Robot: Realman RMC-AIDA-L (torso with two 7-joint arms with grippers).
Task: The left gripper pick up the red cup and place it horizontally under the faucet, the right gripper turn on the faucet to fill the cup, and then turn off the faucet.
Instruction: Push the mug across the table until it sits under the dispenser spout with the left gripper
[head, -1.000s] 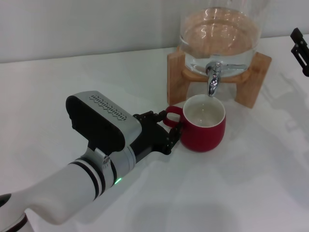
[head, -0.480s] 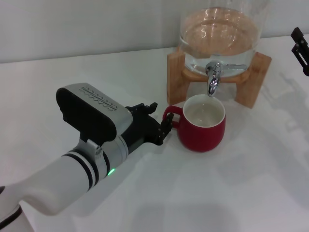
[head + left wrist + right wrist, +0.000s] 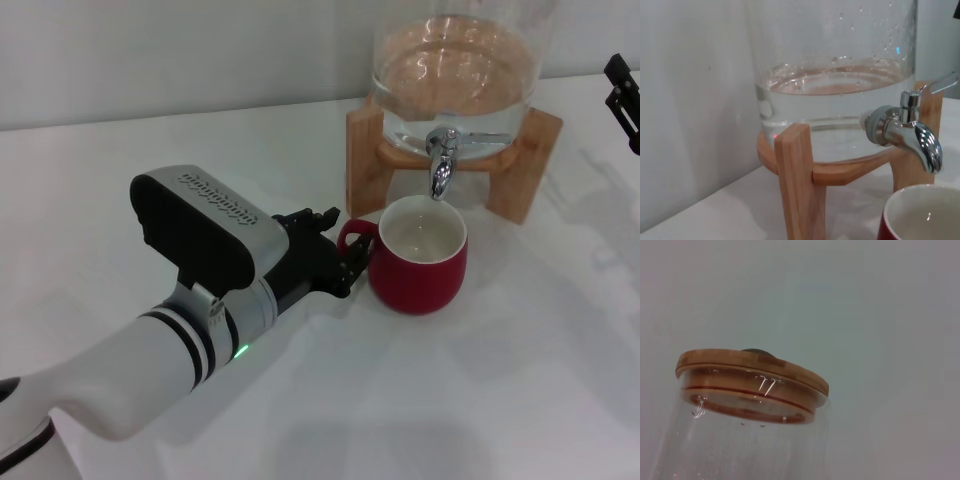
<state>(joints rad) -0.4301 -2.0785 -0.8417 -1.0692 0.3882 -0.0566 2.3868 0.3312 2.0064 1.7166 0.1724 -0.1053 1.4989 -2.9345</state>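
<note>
Showing unreadable embossed lettering, left gripper (image 3: 335, 250) housing.

A clear glass jar (image 3: 462, 70), partly filled with water, sits cradled in a wooden stand (image 3: 368, 150) toward the back of a plain white surface (image 3: 480, 400). The stand's upright legs flank the jar on either side, joined by a curved wooden ring beneath the glass. Droplets cling to the inside of the jar (image 3: 840, 75) above the waterline. A round wooden lid (image 3: 752, 372) caps the jar's mouth. Behind stands a pale, bare wall (image 3: 180, 50).
</note>
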